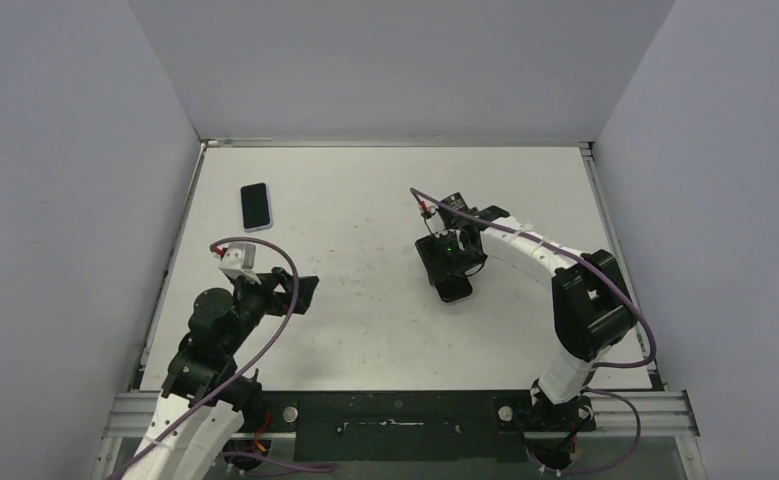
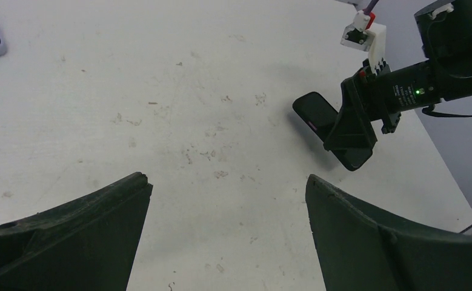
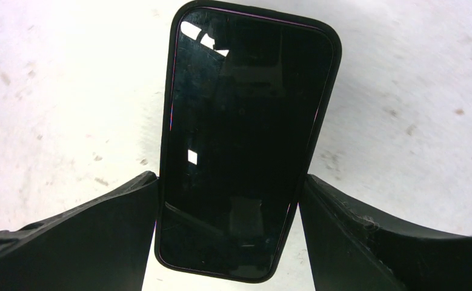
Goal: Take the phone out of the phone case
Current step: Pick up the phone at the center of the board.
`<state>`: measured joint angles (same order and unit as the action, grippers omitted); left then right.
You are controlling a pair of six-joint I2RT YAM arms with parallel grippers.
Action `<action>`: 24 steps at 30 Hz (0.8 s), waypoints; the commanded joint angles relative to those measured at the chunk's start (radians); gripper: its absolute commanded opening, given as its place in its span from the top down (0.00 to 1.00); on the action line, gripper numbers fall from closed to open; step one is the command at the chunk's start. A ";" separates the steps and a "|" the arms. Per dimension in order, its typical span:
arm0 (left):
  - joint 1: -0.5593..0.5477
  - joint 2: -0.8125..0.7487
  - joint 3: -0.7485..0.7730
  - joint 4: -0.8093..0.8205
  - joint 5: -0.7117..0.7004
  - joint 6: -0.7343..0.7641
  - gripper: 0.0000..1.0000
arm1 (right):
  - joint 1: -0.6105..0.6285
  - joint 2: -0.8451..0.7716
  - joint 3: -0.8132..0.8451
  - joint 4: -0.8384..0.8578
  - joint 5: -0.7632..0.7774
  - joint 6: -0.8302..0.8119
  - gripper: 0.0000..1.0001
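Near left first, at the left pincer: gapes wide, grips nothing, hangs over the bench. Looks out through its own camera at the phone, ahead and off to the right, well apart. Plainly not the nearer arm.

On to mid-bench and the right pincer. Straddles the phone across the short width, one finger hard against the left long edge, the other against the right. Reads as clamped on, gripping the half nearer the wrist rather than the middle. Screen up and glossy, with the black rim of the case all round, so not yet out of the case. Runs the long axis straight away from the wrist in that view. From above, lies near-to-far with a slight slant, near end poking out from under the fingers toward the bases. Cannot tell whether flat on the bench or tipped slightly off.

Hinges on exactly that: short axis pinned by the right side, both ends of the long axis free. Probably calls for the left pincer to cross rightward and work at a free end or corner of the case.

Farthest, at the far left: a second handset, light-rimmed, flat, untouched, closer to the left arm.
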<state>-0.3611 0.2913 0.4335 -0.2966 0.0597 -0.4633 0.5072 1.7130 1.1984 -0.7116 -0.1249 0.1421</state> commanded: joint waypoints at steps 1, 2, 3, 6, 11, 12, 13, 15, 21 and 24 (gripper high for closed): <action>-0.006 0.143 0.097 -0.004 0.062 -0.061 0.03 | 0.037 -0.037 0.042 0.052 -0.117 -0.191 1.00; -0.006 0.176 0.106 -0.005 0.072 -0.082 0.03 | 0.043 -0.046 0.034 0.066 -0.142 -0.216 1.00; -0.005 0.204 0.111 -0.001 0.086 -0.100 0.03 | 0.049 -0.059 0.021 0.085 -0.170 -0.250 1.00; -0.004 0.282 0.124 0.001 0.115 -0.133 0.03 | 0.082 -0.121 -0.033 0.177 -0.262 -0.328 1.00; -0.003 0.382 0.153 -0.019 0.184 -0.147 0.03 | 0.120 -0.216 -0.113 0.289 -0.468 -0.451 1.00; -0.003 0.402 0.159 -0.019 0.203 -0.148 0.03 | 0.128 -0.227 -0.118 0.292 -0.489 -0.478 1.00; -0.002 0.420 0.166 -0.014 0.231 -0.147 0.03 | 0.138 -0.238 -0.123 0.291 -0.497 -0.500 1.00; -0.002 0.457 0.179 0.008 0.297 -0.139 0.03 | 0.155 -0.262 -0.133 0.296 -0.508 -0.545 1.00; 0.004 0.595 0.220 0.068 0.457 -0.114 0.03 | 0.207 -0.374 -0.219 0.378 -0.579 -0.682 1.00; 0.007 0.672 0.247 0.126 0.576 -0.118 0.03 | 0.238 -0.401 -0.225 0.391 -0.578 -0.711 1.00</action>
<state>-0.3599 0.8902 0.6090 -0.2859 0.4446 -0.5915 0.7136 1.3808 0.9680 -0.4435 -0.6250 -0.4629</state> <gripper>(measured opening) 0.973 0.767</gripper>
